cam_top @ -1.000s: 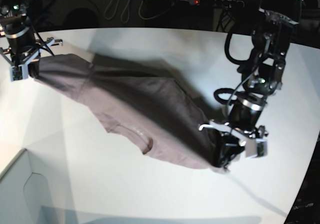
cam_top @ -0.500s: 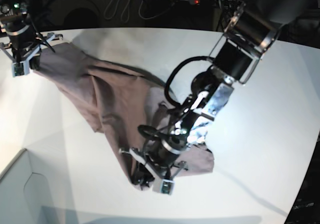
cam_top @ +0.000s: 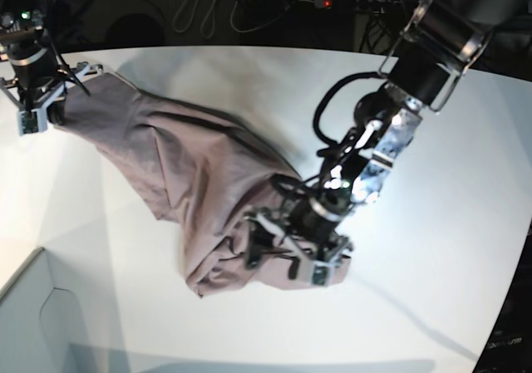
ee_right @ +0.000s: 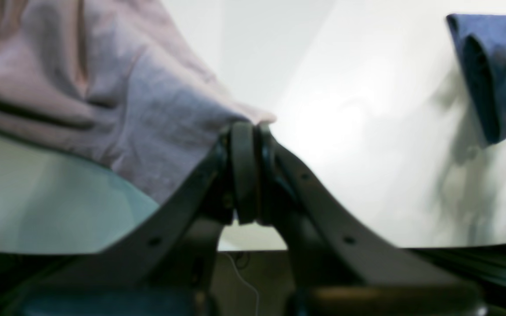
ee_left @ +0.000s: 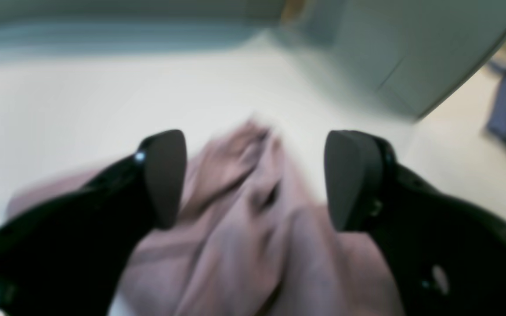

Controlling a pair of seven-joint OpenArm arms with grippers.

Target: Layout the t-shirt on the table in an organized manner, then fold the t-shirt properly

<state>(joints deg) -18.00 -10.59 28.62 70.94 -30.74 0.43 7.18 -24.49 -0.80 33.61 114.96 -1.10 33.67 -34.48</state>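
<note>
Left end effector (cam_top: pixel 287 257) is now standing wide, having released the shirt (cam_top: pixel 191 165) it was gripping a second ago; cloth is bunching beneath it at 6 o'clock on the worktop (cam_top: pixel 432 223). Right end effector (cam_top: pixel 37 111) is staying clamped on the shirt's corner at 10 o'clock. Layout is remaining unfinished.

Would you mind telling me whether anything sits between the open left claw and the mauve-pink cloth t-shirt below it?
Nothing visible does: the left claw hangs open directly over the bunched mauve-pink cloth t-shirt, with only air between.
</note>
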